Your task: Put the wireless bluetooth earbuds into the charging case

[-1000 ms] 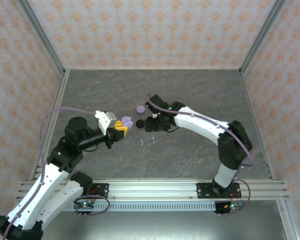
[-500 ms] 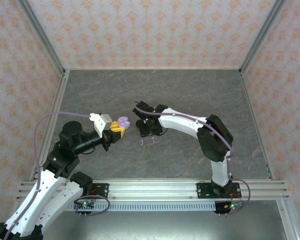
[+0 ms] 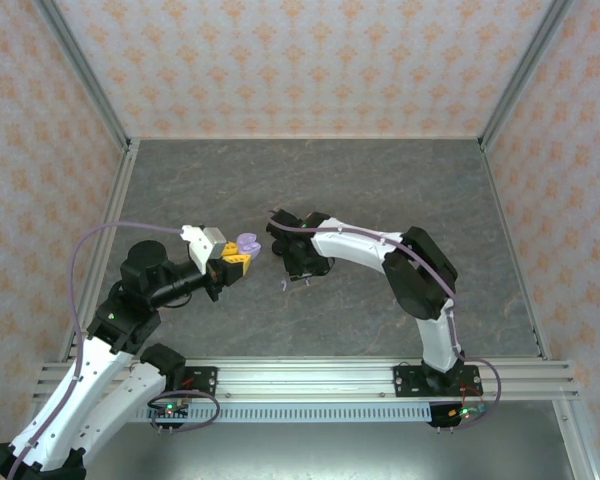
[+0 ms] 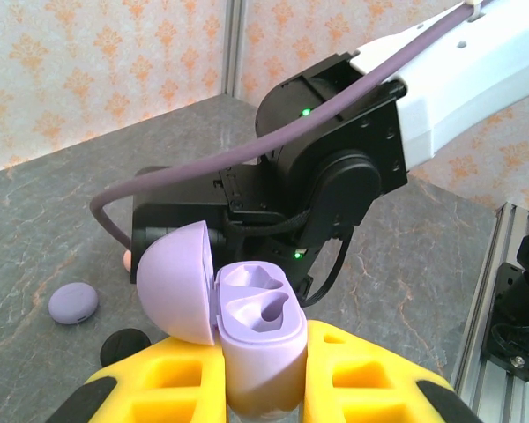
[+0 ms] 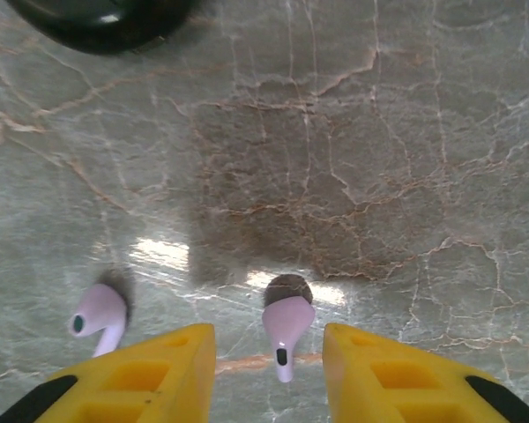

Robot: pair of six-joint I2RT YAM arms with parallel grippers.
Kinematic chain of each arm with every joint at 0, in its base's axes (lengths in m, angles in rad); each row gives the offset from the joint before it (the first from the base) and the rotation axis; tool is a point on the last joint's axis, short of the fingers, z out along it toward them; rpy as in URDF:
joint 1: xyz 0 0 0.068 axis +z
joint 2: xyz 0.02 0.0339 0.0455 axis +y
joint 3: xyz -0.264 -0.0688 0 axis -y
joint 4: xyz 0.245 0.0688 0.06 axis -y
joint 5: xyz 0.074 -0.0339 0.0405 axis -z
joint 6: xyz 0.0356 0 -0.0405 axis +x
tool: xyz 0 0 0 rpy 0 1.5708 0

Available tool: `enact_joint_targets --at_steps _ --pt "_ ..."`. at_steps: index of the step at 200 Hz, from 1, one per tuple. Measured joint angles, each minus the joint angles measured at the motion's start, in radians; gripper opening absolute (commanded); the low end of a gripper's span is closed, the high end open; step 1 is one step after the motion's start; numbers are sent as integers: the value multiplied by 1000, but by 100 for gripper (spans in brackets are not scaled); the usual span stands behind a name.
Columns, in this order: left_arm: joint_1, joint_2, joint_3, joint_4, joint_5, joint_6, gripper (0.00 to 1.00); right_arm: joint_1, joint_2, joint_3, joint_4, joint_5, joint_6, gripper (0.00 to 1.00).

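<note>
Status: left jaws were clamped on the open lavender charging case (image 4: 257,339), yellow fingers (image 4: 406,374) pressing its base from both sides, case held clear of the table (image 3: 380,180) and just left of the right arm (image 3: 380,248) at its wrist end. Lid (image 4: 172,282) was hinged open to the left; both wells faced up and were empty (moulded pockets plainly visible in the left wrist view). Right jaws were apart, pointed down, low over the table. One lavender earbud (image 5: 286,322) lay on the table in the gap between the yellow fingertips (image 5: 388,361), stem toward the camera, touching neither as far as the right wrist view gave. Second earbud (image 5: 99,315), same colour, lay just outside the fingertip on that view's left, also on the table. From above, both buds read as pale specks just near-side of the right wrist, near the held case but apart from it. Black round case (image 5: 101,18) sat on the table beyond the buds, cropped by the top edge of the right wrist view. Left wrist view also caught a closed lavender case (image 4: 73,303) and a black disc (image 4: 123,345) on the table, close together, left of the right arm's wrist.
</note>
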Motion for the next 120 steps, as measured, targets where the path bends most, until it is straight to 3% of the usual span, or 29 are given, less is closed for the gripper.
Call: enact_joint_targets --at_steps 120 --pt "0 7 0 -2 0 -2 0 0 46 -2 0 -3 2 24"
